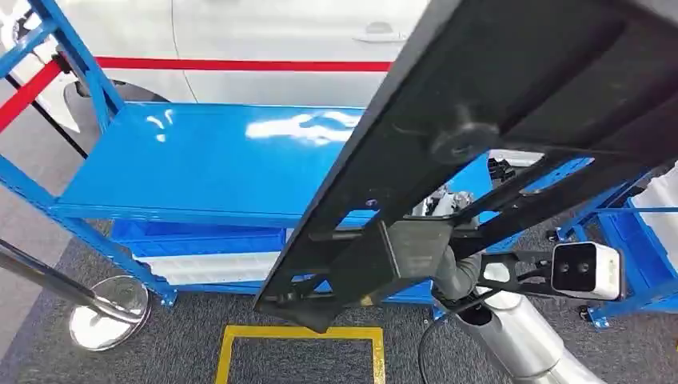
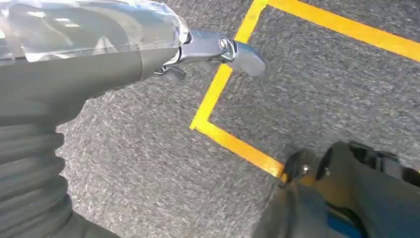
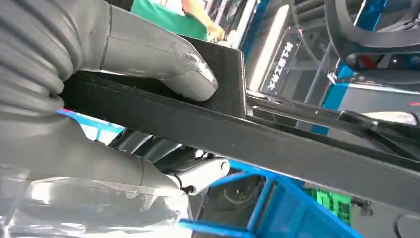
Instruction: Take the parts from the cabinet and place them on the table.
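The right hand [image 3: 99, 99] grips a long black part [image 3: 277, 144], its thick grey thumb [image 3: 163, 62] pressed on one face and darker fingers [image 3: 163, 153] beneath. Blue shelving [image 3: 297, 208] lies behind.

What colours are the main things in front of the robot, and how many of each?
Blue: 2, the shelf rack and the blue bin under its top shelf.
Black: 1, the long part held by the right hand.
Yellow: 1, the floor marking.
Total: 4.
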Controlling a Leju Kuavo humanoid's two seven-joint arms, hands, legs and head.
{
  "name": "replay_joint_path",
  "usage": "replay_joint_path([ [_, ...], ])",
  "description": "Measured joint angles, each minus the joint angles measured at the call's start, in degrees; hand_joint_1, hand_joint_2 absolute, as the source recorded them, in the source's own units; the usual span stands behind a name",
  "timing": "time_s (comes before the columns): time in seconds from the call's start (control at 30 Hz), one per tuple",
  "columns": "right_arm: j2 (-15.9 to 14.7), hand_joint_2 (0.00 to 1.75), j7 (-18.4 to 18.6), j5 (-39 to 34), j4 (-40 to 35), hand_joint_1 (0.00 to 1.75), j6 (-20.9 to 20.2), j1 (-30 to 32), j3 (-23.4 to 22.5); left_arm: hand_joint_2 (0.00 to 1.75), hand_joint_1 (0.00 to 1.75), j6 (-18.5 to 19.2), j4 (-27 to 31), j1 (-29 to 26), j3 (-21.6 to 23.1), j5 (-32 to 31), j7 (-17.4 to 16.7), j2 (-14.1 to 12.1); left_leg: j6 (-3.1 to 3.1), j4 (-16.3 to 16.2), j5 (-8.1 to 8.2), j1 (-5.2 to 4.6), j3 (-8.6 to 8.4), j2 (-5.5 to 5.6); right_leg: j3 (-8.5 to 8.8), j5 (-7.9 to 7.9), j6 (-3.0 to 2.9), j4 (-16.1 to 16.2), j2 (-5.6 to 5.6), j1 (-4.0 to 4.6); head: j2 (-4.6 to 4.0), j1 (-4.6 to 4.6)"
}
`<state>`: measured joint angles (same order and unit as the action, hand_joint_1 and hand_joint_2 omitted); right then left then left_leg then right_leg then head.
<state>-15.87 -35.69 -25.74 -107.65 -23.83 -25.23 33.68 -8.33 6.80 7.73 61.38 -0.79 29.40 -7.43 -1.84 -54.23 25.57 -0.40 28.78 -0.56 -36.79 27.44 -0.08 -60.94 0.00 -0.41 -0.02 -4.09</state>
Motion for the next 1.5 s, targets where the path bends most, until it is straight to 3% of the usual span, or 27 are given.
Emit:
replay_joint_path([
  [0.1, 0.8, 1.75, 0.0, 5.3, -0.3, 1.71, -11.4, 7.0, -4.2, 1.75, 0.0, -0.7, 0.0, -0.4, -0.7, 0.0, 1.1, 0.4, -0.15, -0.3, -1.36, 0.04, 2.01, 0.16, -2.67, 7.71, 0.71, -11.6, 0.01, -0.47, 0.0, 0.0],
  [0.17, 3.2, 1.75, 0.0, 8.9, -1.4, 1.71, -20.1, 14.2, -9.0, 1.75, 0.0, -0.7, 0.0, -1.1, -1.6, 0.0, 1.9, 0.8, 0.13, -1.1, -1.84, 0.24, 3.54, 0.31, -1.63, 5.97, 1.21, -13.4, 0.0, -0.78, 0.0, -0.02],
  [0.23, 5.4, 1.75, 0.0, 10.2, -3.0, 1.71, -25.2, 19.1, -13.6, 1.75, 0.0, -0.7, 0.0, -1.6, -2.2, 0.0, 2.3, 1.1, 0.52, -2.7, -2.01, 0.52, 5.4, 0.2, 3.33, 2.07, 1.7, -6.3, -0.12, -1.19, 0.0, 0.0],
  [0.27, 6.4, 1.75, 0.0, 10.5, -3.7, 1.71, -27.3, 21.2, -15.5, 1.75, 0.0, -0.6, 0.0, -1.6, -2.5, 0.0, 2.4, 1.1, 0.85, -3.7, -1.96, 0.52, 6.21, 0.1, 6.66, 1.86, 1.95, -1.2, -0.34, -1.46, 0.0, -0.02],
  [0.3, 7.5, 1.75, 0.0, 10.7, -4.3, 1.71, -29.4, 23.0, -17.7, 1.75, 0.0, -0.6, 0.0, -1.6, -2.9, 0.0, 2.6, 1.1, 1.25, -4.4, -1.95, 0.32, 7.02, 0.1, 8.44, 4.02, 1.75, 1.5, -0.3, -1.03, 0.0, 0.0],
  [0.33, 8.2, 1.75, 0.0, 10.7, -4.7, 1.71, -30.8, 25.2, -19.2, 1.75, 0.0, -0.6, 0.0, -1.7, -3.0, 0.0, 2.6, 1.2, 1.55, -4.8, -2.05, 0.29, 7.07, 0.09, 7.8, 3.51, 0.68, 1.0, -0.06, -0.8, 0.0, -0.07],
  [0.43, 10.3, 1.75, 0.0, 11.1, -5.9, 1.71, -33.4, 28.9, -24.6, 1.75, 0.0, -0.4, 0.0, -1.9, -3.1, 0.0, 2.7, 1.2, 2.74, -4.9, -2.99, 0.41, 7.35, 0.14, 7.22, 3.06, -0.65, 1.1, 0.02, -0.56, 0.0, -0.04],
  [0.47, 11.0, 1.75, 0.0, 11.3, -6.2, 1.71, -33.5, 29.7, -26.0, 1.75, 0.0, -0.4, -0.1, -2.1, -3.1, 0.0, 2.7, 1.1, 3.07, -5.4, -2.46, 0.73, 7.71, 0.16, 6.62, 2.3, -1.44, 1.4, -0.28, -0.93, 0.0, -0.02],
  [0.5, 11.5, 1.75, 0.0, 11.5, -6.3, 1.71, -33.5, 30.3, -26.8, 1.75, 0.0, -0.4, -0.1, -2.2, -3.1, 0.0, 2.7, 1.1, 3.38, -6.8, 0.4, 0.77, 8.41, 0.2, 5.98, 1.72, -1.8, 1.4, -0.16, -0.89, 0.0, -0.04],
  [0.6, 12.6, 1.75, 0.0, 12.1, -6.4, 1.71, -32.4, 30.9, -28.0, 1.75, 0.0, -0.7, -0.1, -2.2, -3.1, 0.0, 2.5, 1.1, 3.93, -17.8, 9.56, 1.01, 10.84, 0.2, 3.88, 0.03, -2.17, 1.3, -0.17, -0.69, 0.0, -0.04],
  [0.63, 12.7, 1.75, 0.0, 12.1, -6.4, 1.71, -31.9, 30.9, -28.2, 1.75, 0.0, -0.9, -0.1, -2.2, -3.1, 0.0, 2.4, 1.1, 3.99, -20.8, 10.13, 1.02, 11.0, 0.2, 3.05, -0.57, -2.12, 1.2, -0.17, -0.62, 0.0, -0.04],
  [0.67, 12.6, 1.75, 0.0, 11.9, -6.4, 1.71, -31.0, 30.9, -28.5, 1.75, 0.0, -1.3, -0.1, -2.3, -3.1, 0.0, 1.8, 1.1, 3.92, -21.7, 9.03, 1.02, 10.28, 0.2, 2.22, -1.15, -2.07, 1.2, -0.21, -0.56, 0.0, -0.02],
  [0.77, 12.4, 1.75, 0.0, 10.6, -6.0, 1.71, -29.1, 29.8, -29.1, 1.75, 0.0, -2.8, -0.1, -2.3, -3.1, 0.0, 0.1, 1.2, 3.07, -12.4, 3.68, 0.99, 2.43, 0.2, 0.06, -2.84, -1.79, 1.0, -0.21, -0.33, 0.0, -0.04],
  [0.83, 11.1, 1.75, 0.0, 9.0, -5.1, 1.71, -27.3, 27.4, -29.5, 1.75, 0.0, -4.1, -0.1, -2.2, -3.1, 0.0, -1.4, 1.2, 2.16, -2.5, 5.76, 0.32, -4.05, 0.29, -0.52, -3.75, -1.15, 0.9, -0.16, -0.15, 0.0, -0.02],
  [0.87, 10.0, 1.75, 0.0, 8.0, -4.1, 1.71, -26.1, 25.8, -29.5, 1.75, 0.0, -4.8, -0.1, -2.2, -3.1, 0.0, -1.9, 1.2, 2.21, -2.1, 5.94, 0.23, -3.95, 0.28, -0.57, -4.6, -0.7, 1.2, -0.22, -0.47, 0.0, -0.04],
  [0.97, 6.9, 1.75, 0.0, 5.6, -1.6, 1.71, -20.8, 22.4, -29.1, 1.75, 0.0, -5.8, -0.3, -2.6, -3.3, 0.0, -3.1, 1.3, 0.94, -1.1, 3.87, 0.07, -2.91, 0.25, -1.03, -6.07, 0.76, 2.0, -0.26, -0.66, 0.0, -0.02],
  [1.03, 4.6, 1.75, 0.0, 4.4, -0.5, 1.71, -17.0, 19.6, -27.5, 1.75, 0.0, -6.1, -0.3, -2.9, -3.4, 0.0, -3.7, 1.3, 0.3, -0.8, 2.61, 0.06, -1.73, 0.33, -2.32, -1.36, 0.89, -0.9, -0.17, -0.91, 0.0, -0.02],
  [1.1, 1.9, 1.75, 0.0, 2.0, 0.7, 1.71, -11.1, 15.1, -24.4, 1.75, 0.0, -5.7, -0.3, -3.0, -3.5, 0.0, -4.4, 1.2, -0.11, -0.9, 1.45, -0.1, -0.25, 0.35, -4.58, 4.89, 0.98, -8.8, -0.16, -0.91, 0.0, -0.02],
  [1.13, 0.5, 1.75, 0.0, 0.2, 1.2, 1.71, -7.8, 11.7, -22.1, 1.75, 0.0, -5.4, -0.3, -2.9, -3.5, 0.0, -4.9, 1.1, -0.14, -1.0, 0.79, -0.17, 0.64, 0.4, -5.61, 5.84, 1.07, -12.9, -0.17, -0.91, 0.0, -0.02],
  [1.17, -1.7, 1.75, 0.0, -2.2, 1.8, 1.71, -3.5, 8.8, -18.7, 1.75, 0.0, -5.4, -0.3, -2.8, -3.5, 0.0, -5.2, 1.1, -0.05, -1.3, 0.29, -0.18, 1.52, 0.6, -5.7, 4.82, 1.08, -14.9, -0.16, -0.9, 0.0, -0.04],
  [1.2, -3.1, 1.75, 0.1, -3.8, 2.1, 1.71, -0.6, 6.1, -15.9, 1.75, 0.0, -4.7, -0.3, -2.6, -3.5, 0.0, -5.6, 0.3, 0.05, -1.6, -0.14, -0.17, 2.4, 0.95, -4.55, 2.71, 1.04, -14.4, -0.15, -0.9, 0.0, -0.02],
  [1.27, -4.8, 1.75, 0.3, -5.2, 2.1, 1.71, 4.0, 2.3, -11.4, 1.75, 0.0, -4.1, -0.3, -2.4, -3.3, 0.0, -6.0, 0.0, 0.39, -2.3, -0.61, -0.09, 3.54, 1.9, 0.96, -0.68, 0.69, -7.3, 0.57, -0.91, 0.0, -0.02],
  [1.3, -5.4, 1.75, 0.4, -5.3, 2.1, 1.71, 5.4, 0.8, -9.5, 1.75, 0.0, -3.9, -0.3, -2.3, -3.1, 0.0, -6.1, 0.0, 0.52, -2.9, -0.69, 0.0, 4.02, 2.34, 4.54, -0.62, 0.32, -1.9, 2.46, -0.93, 0.0, -0.02],
  [1.33, -6.2, 1.75, 0.4, -5.3, 2.0, 1.71, 6.7, -0.2, -7.9, 1.75, 0.0, -3.8, -0.3, -2.0, -3.0, 0.0, -6.3, -0.2, 0.79, -3.4, -0.77, -0.24, 4.88, 2.87, 6.49, 1.1, 0.04, 0.8, 4.05, -1.05, 0.0, -0.04],
  [1.43, -8.1, 1.75, 0.4, -5.4, 1.7, 1.71, 8.2, -1.9, -4.7, 1.75, 0.0, -3.7, -0.3, -2.0, -2.9, 0.0, -6.6, -1.0, 2.07, -3.7, -1.73, 0.15, 5.77, 4.78, 6.4, 1.81, -0.26, 2.0, 2.37, -0.6, 0.0, -0.02],
  [1.47, -8.3, 1.75, 0.4, -5.4, 1.7, 1.71, 8.2, -2.3, -3.9, 1.75, 0.0, -3.7, -0.5, -2.1, -2.8, 0.0, -6.6, -1.2, 2.37, -3.8, -1.92, -0.1, 6.05, 5.34, 6.35, 1.5, -0.62, 2.5, 1.87, -1.32, 0.0, -0.02],
  [1.5, -8.5, 1.75, 0.4, -5.4, 1.6, 1.71, 8.2, -2.6, -3.2, 1.75, 0.0, -3.7, -0.5, -2.2, -2.8, -0.1, -6.6, -1.4, 2.69, -4.5, -1.05, 0.02, 6.53, 3.8, 6.49, 1.27, -0.88, 2.7, 1.11, -1.33, 0.0, -0.04],
])
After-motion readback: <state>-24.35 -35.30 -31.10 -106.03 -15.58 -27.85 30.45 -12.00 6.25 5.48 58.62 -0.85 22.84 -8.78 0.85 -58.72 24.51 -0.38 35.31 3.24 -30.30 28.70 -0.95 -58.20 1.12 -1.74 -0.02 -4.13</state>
